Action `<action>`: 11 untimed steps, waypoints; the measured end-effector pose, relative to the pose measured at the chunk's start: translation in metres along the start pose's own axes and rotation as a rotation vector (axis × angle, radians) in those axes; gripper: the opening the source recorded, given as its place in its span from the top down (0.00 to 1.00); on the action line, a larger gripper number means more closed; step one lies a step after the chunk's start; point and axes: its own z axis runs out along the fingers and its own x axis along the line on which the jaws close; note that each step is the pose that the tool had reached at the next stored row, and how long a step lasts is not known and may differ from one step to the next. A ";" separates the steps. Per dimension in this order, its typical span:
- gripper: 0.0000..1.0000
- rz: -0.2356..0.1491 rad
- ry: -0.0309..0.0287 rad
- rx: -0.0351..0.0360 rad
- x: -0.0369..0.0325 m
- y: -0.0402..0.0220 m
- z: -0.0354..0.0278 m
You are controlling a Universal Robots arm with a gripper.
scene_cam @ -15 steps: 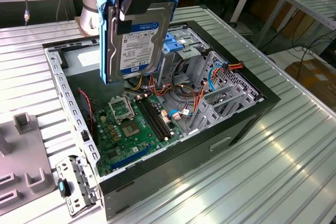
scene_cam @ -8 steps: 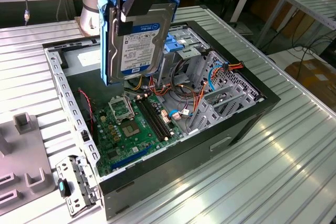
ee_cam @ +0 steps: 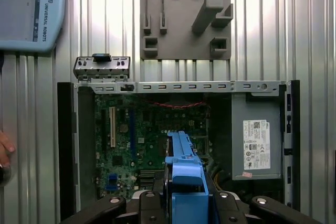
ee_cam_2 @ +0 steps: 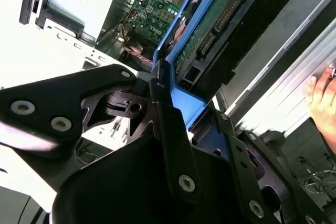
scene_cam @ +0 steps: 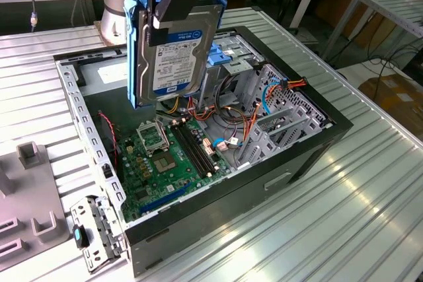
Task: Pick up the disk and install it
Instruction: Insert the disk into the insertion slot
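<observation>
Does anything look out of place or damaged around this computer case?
Nothing looks damaged. The disk hangs on edge in the gripper above the motherboard. A small metal bracket sits loose on the table beside the case.

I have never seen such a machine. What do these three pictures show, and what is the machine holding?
It is one robot arm with a grasping tool at its end. The exterior view comes from a camera off the arm. Both wrist views come from cameras that ride on the arm, so they look past the tool at the work.

On the ribbed metal table lies an open computer case, with its green motherboard exposed. A grey holder sits at the exterior view's left.

The tool is shut on the disk, a hard drive with blue side rails. It holds the disk on end in the air above the case, so the disk is not installed yet. In the second wrist view, a person's hand appears at the edge.
</observation>
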 end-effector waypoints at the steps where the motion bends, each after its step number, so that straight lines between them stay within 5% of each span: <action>1: 0.63 0.000 0.0000 0.0000 0.0003 0.0000 0.0000; 11: 0.63 0.000 0.0002 -0.0001 0.0035 -0.0008 -0.0002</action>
